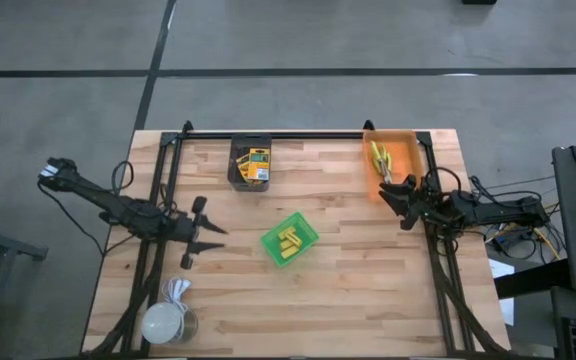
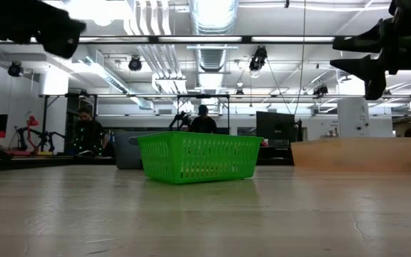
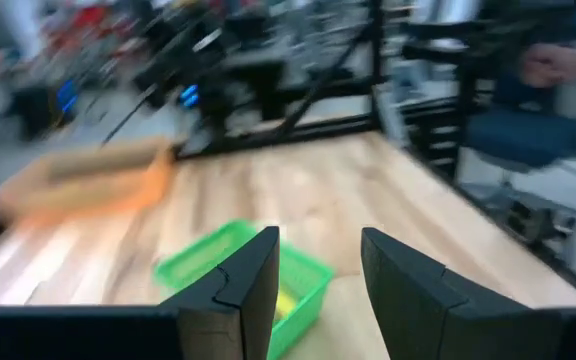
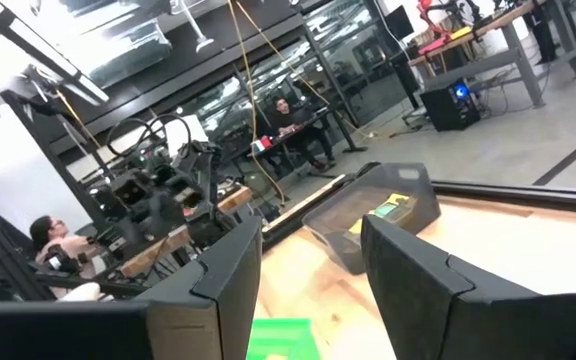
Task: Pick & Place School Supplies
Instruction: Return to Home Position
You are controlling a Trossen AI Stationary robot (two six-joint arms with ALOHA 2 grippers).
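Left gripper point(image 3: 318, 250): over the left part of the table point(image 1: 368, 300), raised clear of the surface, pointing toward the centre; jaws parted, nothing between them.

Right gripper point(image 4: 311, 250): over the right edge of the table, just in front of the orange bin point(image 1: 415, 158), raised high in the low view; jaws parted, nothing held.

Grey bin point(image 1: 238, 172): far edge of the table, left of centre; holds the yellow-and-green crayon boxes point(image 1: 258, 165), lying flat inside.

Green bin point(image 1: 303, 228): mid-table, turned at an angle, between the two grippers and apart from both; holds the small yellow blocks point(image 1: 288, 243), lying side by side.

Orange bin: far right corner; yellow-green handled tools point(image 1: 380, 158) lie inside along its left wall; exact kind too small to tell.

White round object point(image 1: 163, 322): near left corner of the table, well apart from the bins.

All supplies seen sit inside bins.

Beyond the table, low view: a workshop room; one person point(image 2: 85, 132) at left, another person point(image 2: 204, 123) behind the green bin.
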